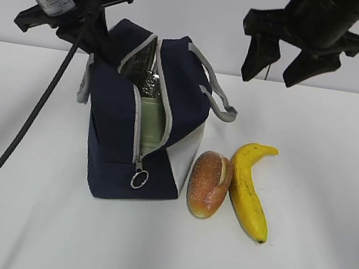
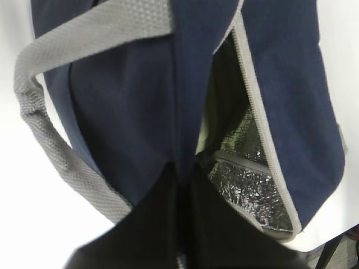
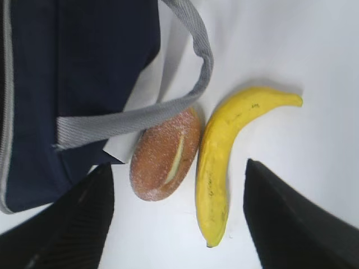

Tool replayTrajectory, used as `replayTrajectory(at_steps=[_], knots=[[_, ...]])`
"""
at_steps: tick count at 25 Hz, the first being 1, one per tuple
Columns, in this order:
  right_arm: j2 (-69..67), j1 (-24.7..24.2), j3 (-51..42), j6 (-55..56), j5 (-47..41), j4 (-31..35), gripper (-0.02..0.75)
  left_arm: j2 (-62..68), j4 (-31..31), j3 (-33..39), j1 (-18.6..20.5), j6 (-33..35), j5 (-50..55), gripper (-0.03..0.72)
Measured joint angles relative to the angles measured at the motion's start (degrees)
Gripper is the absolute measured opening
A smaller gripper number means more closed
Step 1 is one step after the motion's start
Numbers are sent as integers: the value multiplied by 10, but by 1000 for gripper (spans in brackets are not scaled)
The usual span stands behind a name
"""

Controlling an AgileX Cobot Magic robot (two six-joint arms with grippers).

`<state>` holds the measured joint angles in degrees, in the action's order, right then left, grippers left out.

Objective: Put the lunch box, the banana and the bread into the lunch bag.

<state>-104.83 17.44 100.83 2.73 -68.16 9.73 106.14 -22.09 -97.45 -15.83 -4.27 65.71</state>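
Left gripper closed, pinching lunch bag edge open. Right gripper wide open, empty, hovering over banana; should be descending centered across it.

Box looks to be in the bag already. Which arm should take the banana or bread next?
Right. Its pincer hangs open above the banana and bread, both free on the table. The left pincer is shut on the lunch bag, apparently holding its opening apart.
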Motion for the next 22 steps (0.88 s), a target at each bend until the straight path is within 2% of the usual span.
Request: replayTrajectory(at_steps=[10, 15, 22], knots=[[83, 0, -242, 7, 111, -23, 548, 0, 1, 0, 0, 0, 1, 0], [84, 0, -297, 8, 127, -23, 548, 0, 1, 0, 0, 0, 2, 0], [59, 0, -307, 9, 154, -23, 548, 0, 1, 0, 0, 0, 3, 0]])
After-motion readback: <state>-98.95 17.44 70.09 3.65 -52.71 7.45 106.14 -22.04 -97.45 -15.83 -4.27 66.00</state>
